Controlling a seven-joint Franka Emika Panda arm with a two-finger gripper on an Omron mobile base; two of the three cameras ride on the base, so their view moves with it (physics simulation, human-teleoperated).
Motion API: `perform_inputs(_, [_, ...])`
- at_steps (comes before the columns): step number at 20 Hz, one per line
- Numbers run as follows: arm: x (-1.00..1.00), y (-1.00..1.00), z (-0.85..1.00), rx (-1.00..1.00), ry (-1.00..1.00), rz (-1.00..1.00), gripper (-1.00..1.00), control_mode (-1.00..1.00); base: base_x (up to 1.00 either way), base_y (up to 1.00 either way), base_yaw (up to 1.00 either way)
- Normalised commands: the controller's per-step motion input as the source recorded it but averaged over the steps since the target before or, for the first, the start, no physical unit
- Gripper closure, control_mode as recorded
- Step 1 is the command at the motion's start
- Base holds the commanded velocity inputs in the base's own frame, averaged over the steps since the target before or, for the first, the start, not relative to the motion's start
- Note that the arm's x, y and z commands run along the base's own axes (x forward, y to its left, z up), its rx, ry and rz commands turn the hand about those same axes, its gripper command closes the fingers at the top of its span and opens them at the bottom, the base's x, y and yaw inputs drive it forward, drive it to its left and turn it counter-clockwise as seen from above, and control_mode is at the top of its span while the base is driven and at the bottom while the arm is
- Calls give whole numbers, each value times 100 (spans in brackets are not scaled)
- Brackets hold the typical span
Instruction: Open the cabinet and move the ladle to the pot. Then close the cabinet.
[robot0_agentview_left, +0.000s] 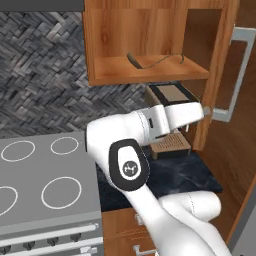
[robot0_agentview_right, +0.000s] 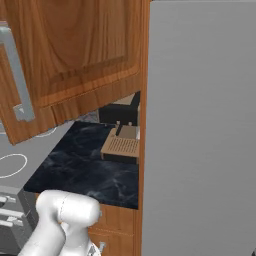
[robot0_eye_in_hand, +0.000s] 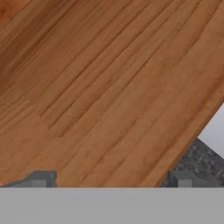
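Observation:
The cabinet (robot0_agentview_left: 125, 30) stands open, its door (robot0_agentview_right: 80, 50) swung out toward me with the silver bar handle (robot0_agentview_left: 235, 75) at its free edge. The ladle (robot0_agentview_left: 155, 61), slim and dark, lies on the cabinet's lower shelf. My gripper (robot0_agentview_left: 206, 111) sits at the door's lower edge, below and to the right of the shelf. In the hand view my gripper (robot0_eye_in_hand: 110, 179) is open, its fingertips (robot0_eye_in_hand: 41, 179) wide apart with nothing between them, close against the door's wood (robot0_eye_in_hand: 100, 87). The pot is out of view.
A grey stove (robot0_agentview_left: 45, 170) with burner rings fills the lower left. On the dark marble counter (robot0_agentview_right: 90, 165) under the cabinet stands a black and tan coffee machine with a slatted drip tray. A tall grey panel (robot0_agentview_right: 200, 125) walls off the right.

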Motion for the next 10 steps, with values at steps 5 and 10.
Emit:
perform_inputs(5, [-37,-81,0,-2,0,-2,-100,-100,0,0,0])
perform_inputs(10, [-20,-71,0,-1,0,0,-100,-100,0,0,0])
